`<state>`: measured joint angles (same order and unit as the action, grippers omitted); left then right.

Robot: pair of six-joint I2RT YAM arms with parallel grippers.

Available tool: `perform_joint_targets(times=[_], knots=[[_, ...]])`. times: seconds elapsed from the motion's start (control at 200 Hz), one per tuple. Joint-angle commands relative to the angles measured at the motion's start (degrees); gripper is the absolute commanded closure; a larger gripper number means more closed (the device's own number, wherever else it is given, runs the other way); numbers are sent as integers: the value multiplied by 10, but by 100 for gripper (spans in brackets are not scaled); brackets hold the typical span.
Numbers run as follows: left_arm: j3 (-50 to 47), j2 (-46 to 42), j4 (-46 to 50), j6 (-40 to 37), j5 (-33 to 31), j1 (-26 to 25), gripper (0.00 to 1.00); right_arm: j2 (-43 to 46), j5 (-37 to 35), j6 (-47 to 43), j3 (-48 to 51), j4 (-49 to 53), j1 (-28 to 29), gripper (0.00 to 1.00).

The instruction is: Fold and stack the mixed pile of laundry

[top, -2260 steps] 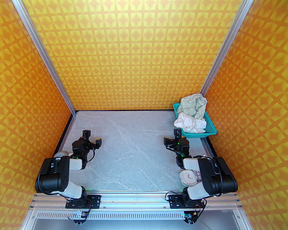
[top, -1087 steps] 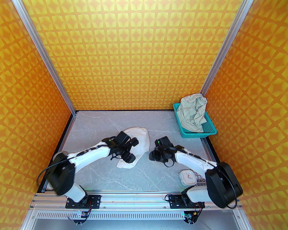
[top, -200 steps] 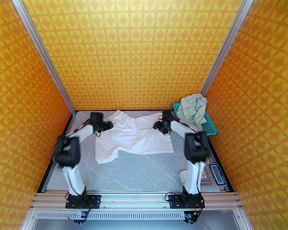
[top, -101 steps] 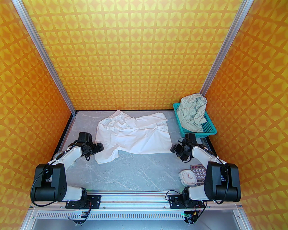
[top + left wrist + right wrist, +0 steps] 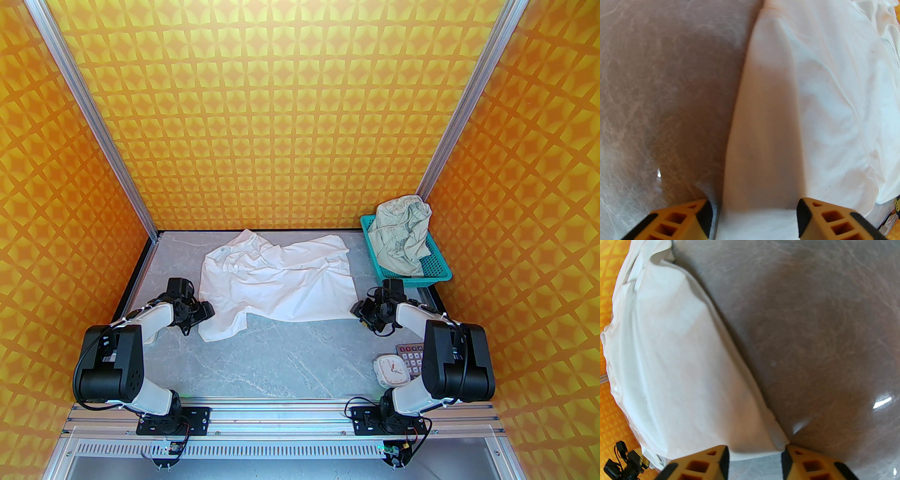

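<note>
Left end effector (image 5: 753, 208) and right end effector (image 5: 754, 452), both released, straddle the white T-shirt (image 5: 281, 286) edge; each should pinch deep.

table: grey marble-look top (image 5: 290, 356); I count six things lying directly on it
T-shirt (image 5: 281, 286): white, spread rumpled across the far middle
basket (image 5: 440, 269): teal mesh, far right corner
clock (image 5: 390, 369): small, white, near right
calculator (image 5: 411, 358): just beside the clock, partly hidden
</note>
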<state>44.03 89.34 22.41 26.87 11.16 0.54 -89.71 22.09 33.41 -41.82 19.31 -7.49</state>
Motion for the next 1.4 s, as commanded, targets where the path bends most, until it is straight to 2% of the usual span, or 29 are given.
perform_joint_targets(times=[0.0, 0.15, 0.335, 0.38, 0.48, 0.62, 0.83, 0.95, 1.13, 1.25, 1.395], knots=[[1, 43, -97, 10, 50, -27, 45, -28, -1, 10, -9, -48, 8, 67], [9, 51, -107, 16, 51, -40, 49, -44, -11, 9, -15, -56, 8, 78], [4, 47, -114, 21, 48, -45, 66, -42, -13, 17, -9, -72, 8, 94], [4, 47, -115, 20, 47, -45, 74, -42, -9, 21, -7, -81, 8, 100], [-21, 20, -166, 31, 42, -44, 100, -31, -3, 25, -4, -93, 8, 100], [-100, -81, -304, 53, 40, -45, 100, 9, -13, 24, 2, -88, 9, 100], [-74, -249, -292, 6, 77, -53, 100, 126, -10, 18, -31, -49, 15, 100], [7, -357, -221, -53, 99, -53, 100, 226, -50, -18, -107, 41, 16, 100], [228, -449, -64, -173, 128, -53, 100, 316, -90, -71, -308, 185, 16, 100], [406, -439, 48, -225, 129, -53, 100, 352, -121, -87, -425, 239, 16, 100], [563, -363, 146, -219, 86, -53, 100, 314, -146, -88, -541, 293, 16, 100]])
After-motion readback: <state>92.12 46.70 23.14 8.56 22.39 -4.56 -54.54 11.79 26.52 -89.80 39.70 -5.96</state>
